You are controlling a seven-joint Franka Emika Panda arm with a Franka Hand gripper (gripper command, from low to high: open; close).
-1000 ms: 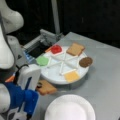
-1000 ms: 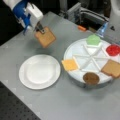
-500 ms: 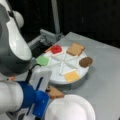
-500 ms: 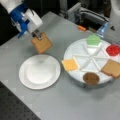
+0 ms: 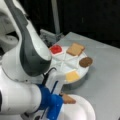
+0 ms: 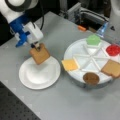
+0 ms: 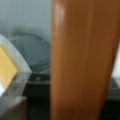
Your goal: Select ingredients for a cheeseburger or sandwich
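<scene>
In a front view we saw the gripper (image 6: pixel 36 46) clamped on 1 bread square (image 6: pixel 39 54), hanging tilted over the far edge of the white paper plate (image 6: pixel 39 73), which held nothing else. Only here did the green lettuce (image 6: pixel 93 39) show, in a far wedge of the divided tray (image 6: pixel 77 53). The tray's other wedges held the red tomato (image 6: pixel 113 49), the second bread square (image 6: pixel 112 68), the brown patty (image 6: pixel 91 78) and the yellow cheese (image 6: pixel 69 64), each in its own compartment; 1 wedge sat bare.

In a front view the arm (image 5: pixel 27 55) covered the tray's left part. The held bread square (image 5: pixel 67 99) peeked out beside the blue gripper (image 5: pixel 60 100), above the paper plate (image 5: pixel 82 110). Tomato (image 5: pixel 56 49), bread (image 5: pixel 75 49), patty (image 5: pixel 86 61) and cheese (image 5: pixel 72 76) lay in their wedges.

In the wrist view the gripped bread (image 7: pixel 82 60) filled the middle as a tall orange-brown band; the cheese (image 7: pixel 6 65) showed at the left.
</scene>
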